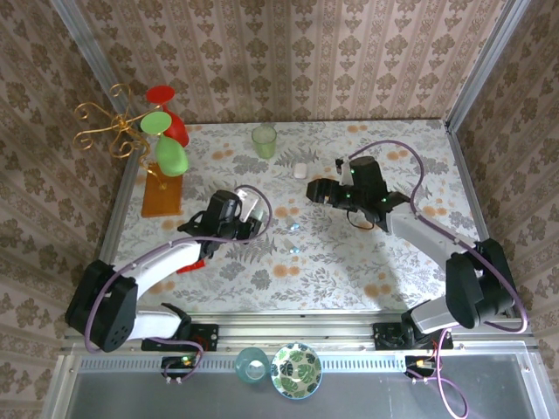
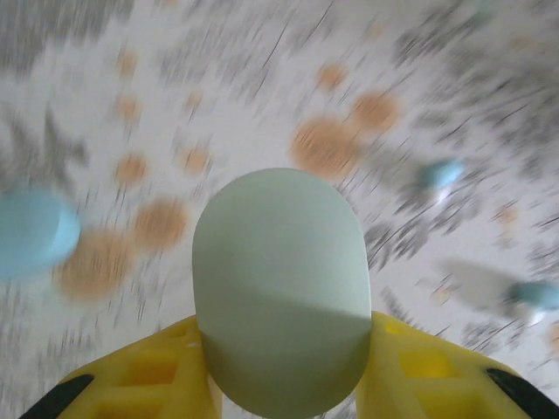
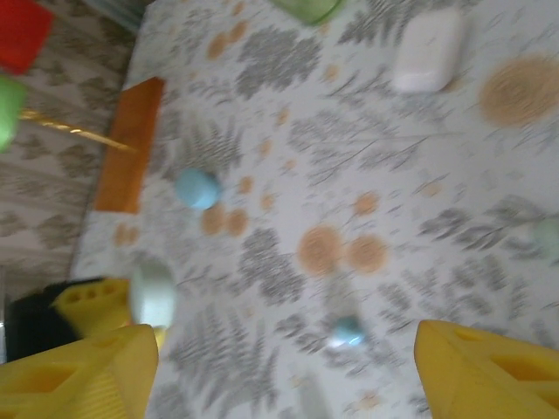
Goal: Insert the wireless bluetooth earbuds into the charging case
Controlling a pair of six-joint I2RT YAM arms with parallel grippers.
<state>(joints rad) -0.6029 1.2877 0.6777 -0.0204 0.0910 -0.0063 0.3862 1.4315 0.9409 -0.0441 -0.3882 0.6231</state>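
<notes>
— Where are the earbuds?
— Two light blue earbuds [image 2: 441, 175] lie loose on the bench [image 1: 349, 262], near each other, between my two arms.
— And your tools?
— My left tool [image 2: 284, 358] pinches a pale green case [image 2: 279, 271] by its lower end. My right tool [image 3: 288, 367] hangs spread wide above the bench. A blue case [image 3: 197, 188] and a white case [image 3: 426, 51] lie farther off.

We see a robot test booth dressed like a home: damask wallpaper panels [image 1: 288, 52] in aluminium posts [image 1: 487, 63] rise beyond the right gripper [image 1: 313, 189]. Under it lies a floral tablecloth [image 1: 349, 253].
</notes>
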